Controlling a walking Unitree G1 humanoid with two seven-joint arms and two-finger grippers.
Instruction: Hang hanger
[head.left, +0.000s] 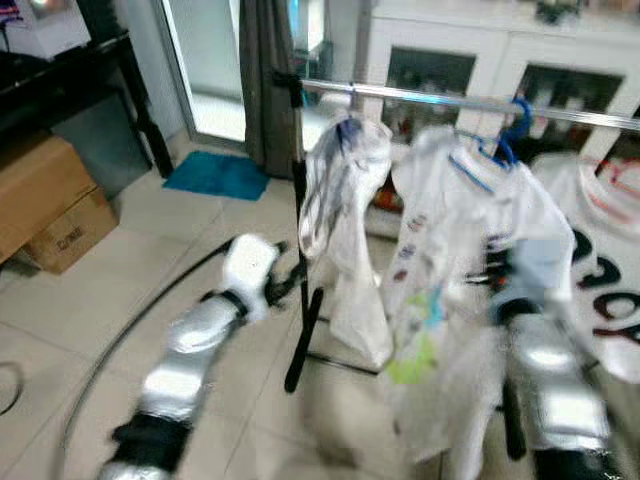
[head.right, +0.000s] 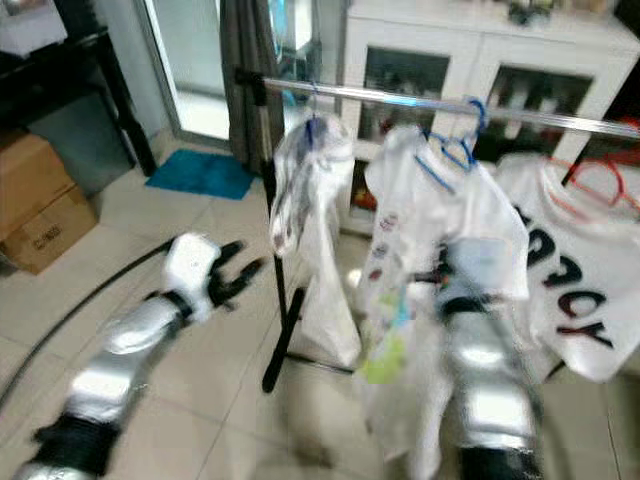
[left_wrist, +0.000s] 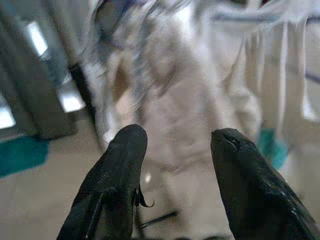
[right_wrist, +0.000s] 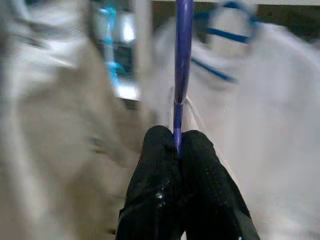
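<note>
My right pincer (right_wrist: 177, 145) is clamped on a purple hanger (right_wrist: 182, 60), its two black fingers pressed together on the thin rod, which runs straight up from the fingertips. A white garment (head.right: 400, 330) hangs on that hanger, draping down in front of my right arm and to its left. Above and beyond this pincer a blue hanger (head.right: 452, 140) is hooked over the metal rail (head.right: 400, 100) of the clothes rack, carrying a white shirt (head.right: 490, 210). To the right of my right pincer another white shirt with dark lettering (head.right: 580, 290) hangs on a red hanger (head.right: 600, 185).

My left pincer (head.right: 245, 268) is held out low to the left of the rack, its fingers (left_wrist: 122, 150) spread apart with nothing between them. Just beyond it stands the rack's black upright post (head.right: 280, 300), and past that hangs a white cloth garment from the rail. Far to the left of this pincer a cardboard box (head.left: 45, 200) sits on the tiled floor (head.left: 150, 260), and a blue mat (head.left: 215, 175) lies further ahead by the doorway. White cabinets with glass doors (head.right: 520, 70) stand behind the rack. The head views are blurred.
</note>
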